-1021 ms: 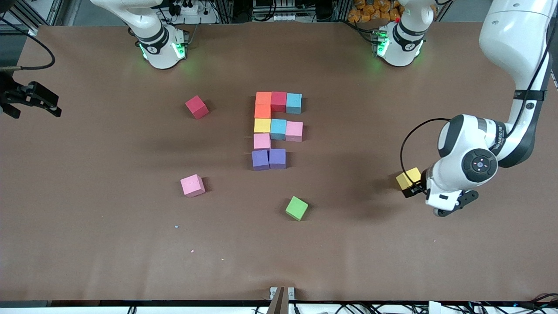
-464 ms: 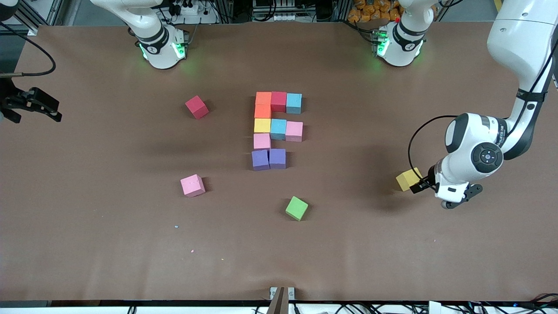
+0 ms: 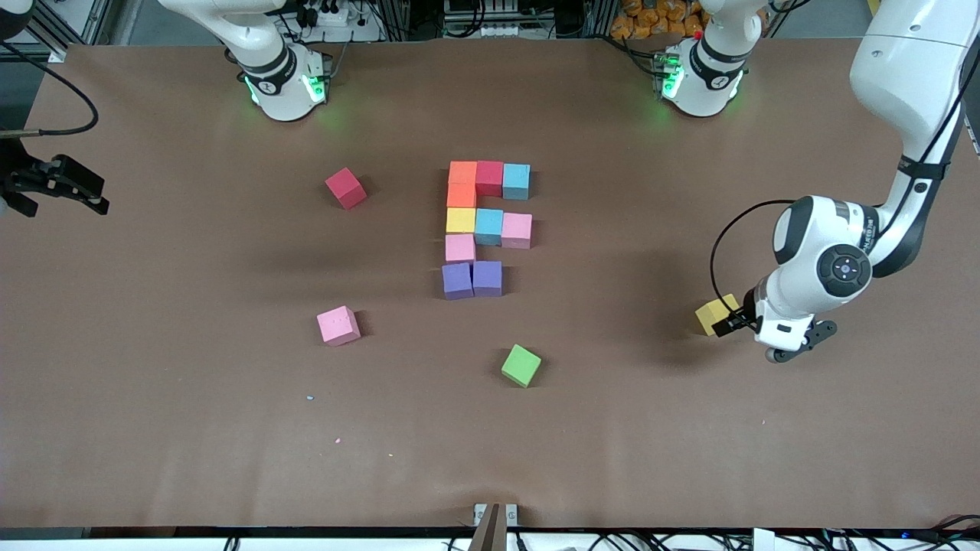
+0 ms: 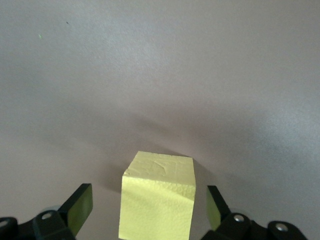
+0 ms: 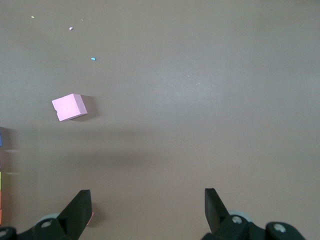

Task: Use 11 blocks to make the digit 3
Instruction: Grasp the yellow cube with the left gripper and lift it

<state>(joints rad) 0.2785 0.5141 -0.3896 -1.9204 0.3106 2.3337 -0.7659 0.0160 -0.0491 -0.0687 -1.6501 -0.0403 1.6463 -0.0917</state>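
Left pincer (image 3: 736,325) released, straddling small matte yellow cube (image 3: 714,314) on brown desk (image 3: 191,428) at left arm's end, apart from the assembled coloured blocks (image 3: 484,226). Right pincer (image 3: 57,184) released, waiting. Risk: off-centre closing, cube twisting or slipping out.

We see the yellow block (image 4: 158,195) on the table (image 4: 160,65), between the left gripper's (image 4: 145,212) spread fingers (image 4: 79,207), gaps both sides.
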